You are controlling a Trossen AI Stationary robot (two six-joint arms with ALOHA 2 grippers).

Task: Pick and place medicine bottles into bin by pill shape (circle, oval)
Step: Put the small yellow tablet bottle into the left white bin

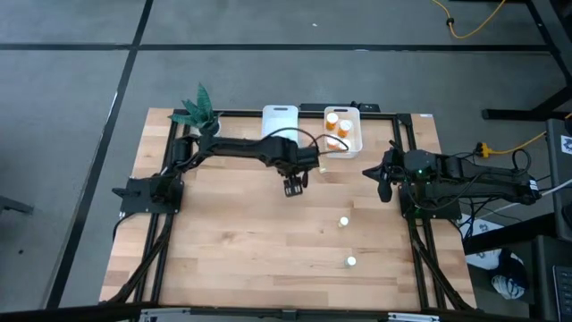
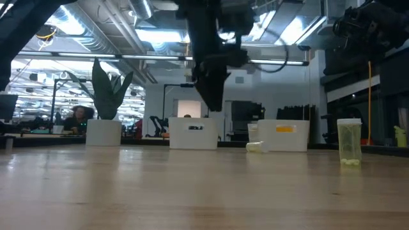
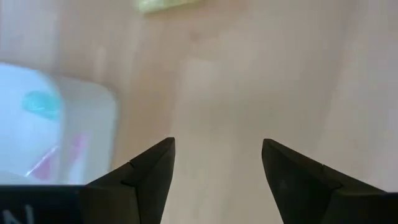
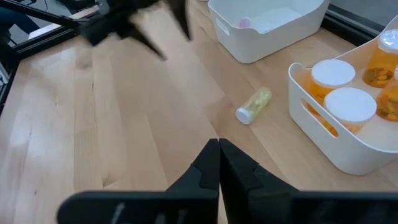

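My left gripper (image 1: 293, 187) (image 3: 217, 163) hangs open and empty over the middle of the table, pointing steeply down, near a white bin (image 1: 280, 114) (image 3: 56, 124). A small pale bottle (image 4: 254, 104) (image 2: 257, 147) lies on its side on the wood between the two bins. Two more small bottles (image 1: 343, 221) (image 1: 351, 261) stand on the table nearer the front; one bottle (image 2: 349, 142) shows upright in the low view. Orange bottles with white caps (image 4: 351, 102) (image 1: 332, 119) stand in the second white bin (image 4: 311, 115) (image 1: 357, 148). My right gripper (image 1: 384, 185) (image 4: 219, 155) waits shut at the right.
A potted green plant (image 1: 198, 109) (image 2: 108, 89) stands at the table's far left corner. A black frame (image 1: 407, 134) runs round the working area. Bare wood (image 1: 250, 241) lies in front of the left gripper. Something pink (image 4: 244, 22) lies in the first bin.
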